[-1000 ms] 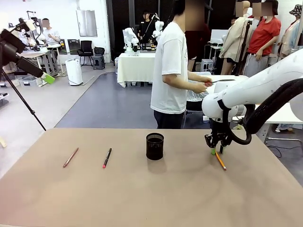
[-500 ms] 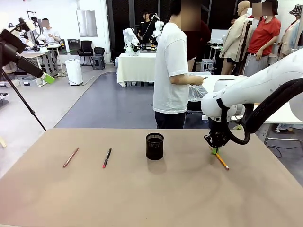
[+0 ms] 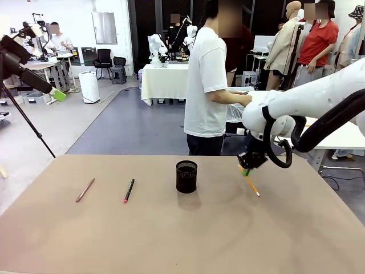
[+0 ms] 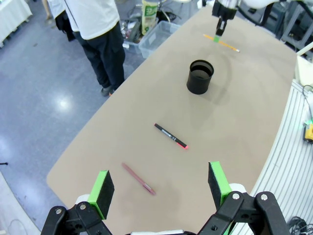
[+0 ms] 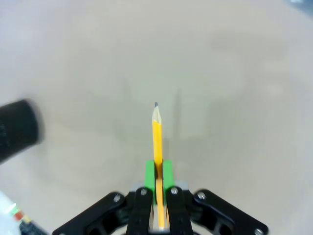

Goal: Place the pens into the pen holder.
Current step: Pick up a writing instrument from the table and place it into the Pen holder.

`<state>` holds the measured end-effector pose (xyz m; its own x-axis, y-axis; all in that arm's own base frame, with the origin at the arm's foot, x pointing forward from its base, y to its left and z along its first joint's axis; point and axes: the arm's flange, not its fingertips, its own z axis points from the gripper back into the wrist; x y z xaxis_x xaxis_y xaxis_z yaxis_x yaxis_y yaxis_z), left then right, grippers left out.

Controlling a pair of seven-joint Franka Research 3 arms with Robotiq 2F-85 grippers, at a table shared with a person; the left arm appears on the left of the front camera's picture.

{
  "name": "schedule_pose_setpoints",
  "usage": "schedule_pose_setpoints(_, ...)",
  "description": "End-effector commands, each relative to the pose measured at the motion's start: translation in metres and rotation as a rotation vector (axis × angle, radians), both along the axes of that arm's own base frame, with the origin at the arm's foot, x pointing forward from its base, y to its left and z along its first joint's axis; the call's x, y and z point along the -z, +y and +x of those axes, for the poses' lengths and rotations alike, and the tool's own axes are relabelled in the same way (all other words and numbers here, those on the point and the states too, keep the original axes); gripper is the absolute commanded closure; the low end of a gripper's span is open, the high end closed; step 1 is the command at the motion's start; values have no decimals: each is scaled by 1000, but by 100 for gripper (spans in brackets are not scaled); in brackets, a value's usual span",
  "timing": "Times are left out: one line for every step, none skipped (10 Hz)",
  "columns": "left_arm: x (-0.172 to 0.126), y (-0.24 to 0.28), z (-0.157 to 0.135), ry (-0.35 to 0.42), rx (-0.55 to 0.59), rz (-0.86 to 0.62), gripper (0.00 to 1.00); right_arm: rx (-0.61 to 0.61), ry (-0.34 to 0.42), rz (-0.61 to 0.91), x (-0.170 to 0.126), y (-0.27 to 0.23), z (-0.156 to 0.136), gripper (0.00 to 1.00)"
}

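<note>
Two lie on table (image 3: pixel 171 240): black pen (image 3: pixel 129 190), brownish-pink pen (image 3: pixel 85 190) | right gripper (image 3: pixel 246 170) clamps orange pen (image 3: pixel 251 186) near pen holder (image 3: pixel 186 176) | left gripper (image 4: pixel 159 172) spread wide

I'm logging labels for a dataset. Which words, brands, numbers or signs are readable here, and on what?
Nothing is legible.
Slim black pen with red tip: pale marks on its barrel, too small to read.
Pale bottle beyond the table: label too blurred.
Slim orange pen: no print shows.
</note>
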<state>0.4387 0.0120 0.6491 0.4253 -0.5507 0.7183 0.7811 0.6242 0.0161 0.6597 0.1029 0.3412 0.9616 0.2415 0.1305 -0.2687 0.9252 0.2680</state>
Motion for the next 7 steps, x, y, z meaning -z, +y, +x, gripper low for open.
schedule_pose_setpoints(0,0,0,-7,-1,-3,0,-171,-51,206,-29,6,-11,100)
schedule_pose_setpoints(0,0,0,-7,-1,-3,0,-253,-93,299,-48,14,-7,100)
schedule_pose_setpoints(0,0,0,-7,-1,-3,0,-347,-173,413,-65,27,-4,100)
schedule_pose_setpoints(0,0,0,-7,-1,-3,0,-489,-259,507,-71,39,-5,100)
schedule_pose_setpoints(0,0,0,-7,-1,-3,0,-588,-315,592,-78,50,-12,100)
schedule_pose_setpoints(0,0,0,-7,-1,-3,0,-718,-397,639,-83,55,-18,100)
schedule_pose_setpoints(0,0,0,-7,-1,-3,0,-741,-538,733,-89,62,-26,100)
